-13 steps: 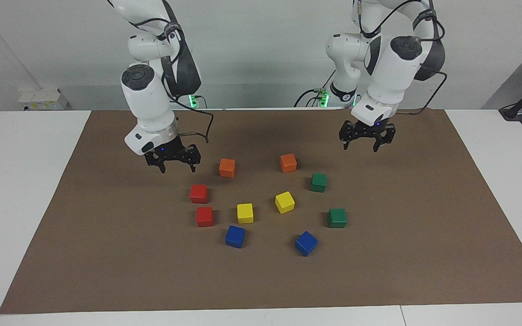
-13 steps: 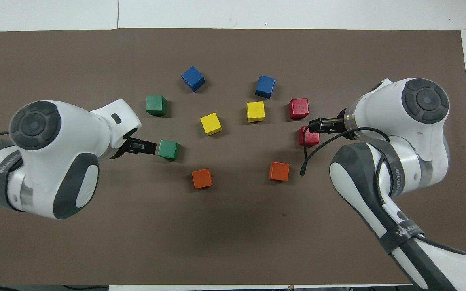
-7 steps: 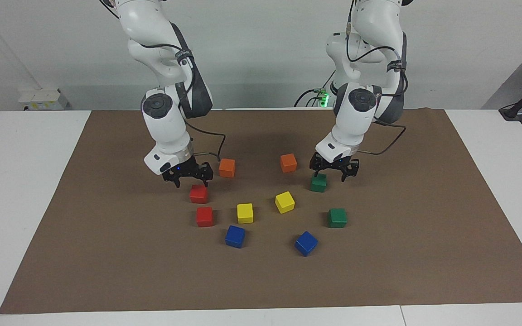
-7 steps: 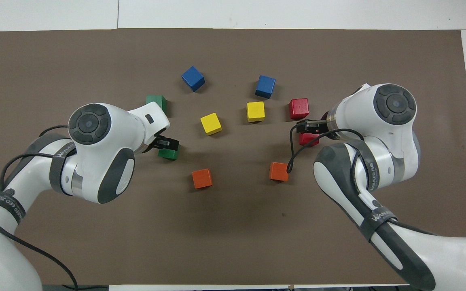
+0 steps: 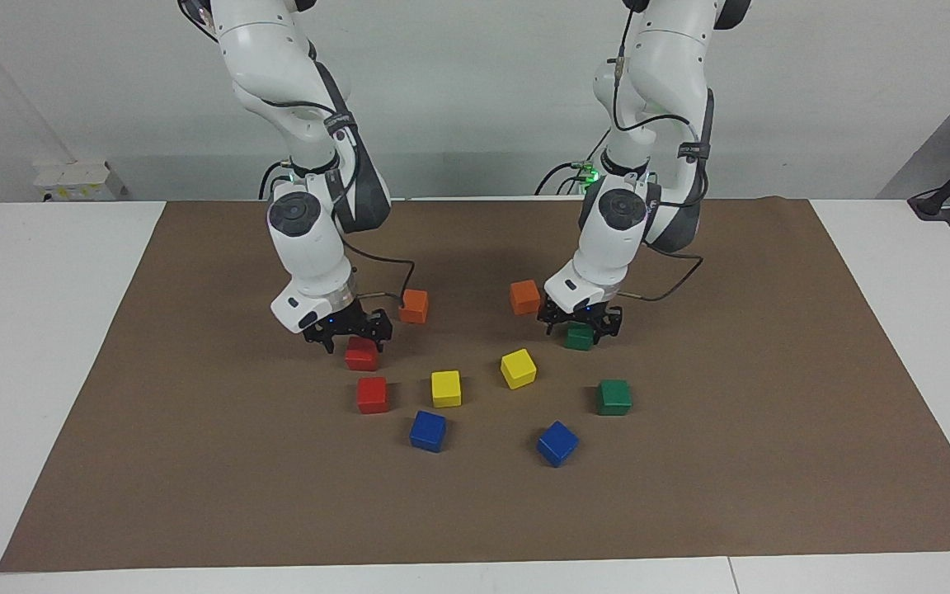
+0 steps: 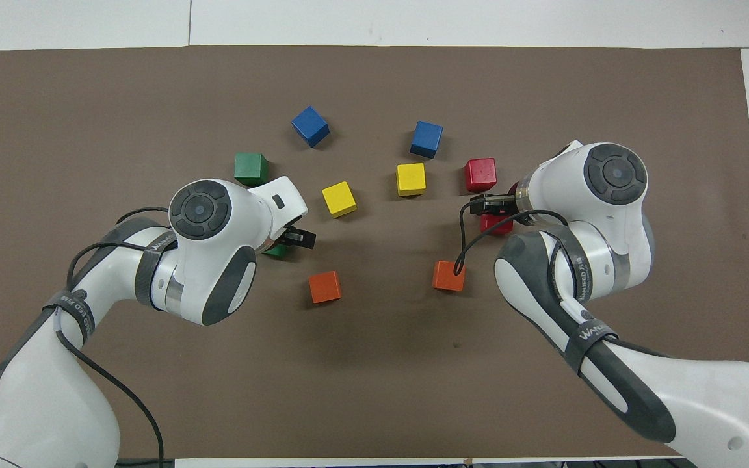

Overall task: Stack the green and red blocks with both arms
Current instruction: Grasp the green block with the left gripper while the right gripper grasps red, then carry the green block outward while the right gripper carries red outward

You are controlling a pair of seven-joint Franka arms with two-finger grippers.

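Two red blocks and two green blocks lie on the brown mat (image 5: 195, 462). My right gripper (image 5: 353, 339) is open and low over the red block (image 5: 362, 356) nearer the robots, its fingers to either side of the block's top; in the overhead view this gripper (image 6: 491, 207) partly covers that block (image 6: 498, 225). The second red block (image 5: 373, 394) lies just farther out. My left gripper (image 5: 580, 328) is open and down around the nearer green block (image 5: 580, 338), which my left arm mostly hides in the overhead view (image 6: 276, 250). The second green block (image 5: 613, 397) lies farther out.
Two orange cubes (image 5: 413, 306) (image 5: 524, 297) lie close beside the grippers, toward the mat's middle. Two yellow cubes (image 5: 445, 388) (image 5: 518, 368) and two blue cubes (image 5: 427, 431) (image 5: 557, 443) lie farther from the robots, between the red and green pairs.
Both arms have come down and inward. The right gripper dropped onto the nearer red block and the left gripper onto the nearer green block. No block has moved.
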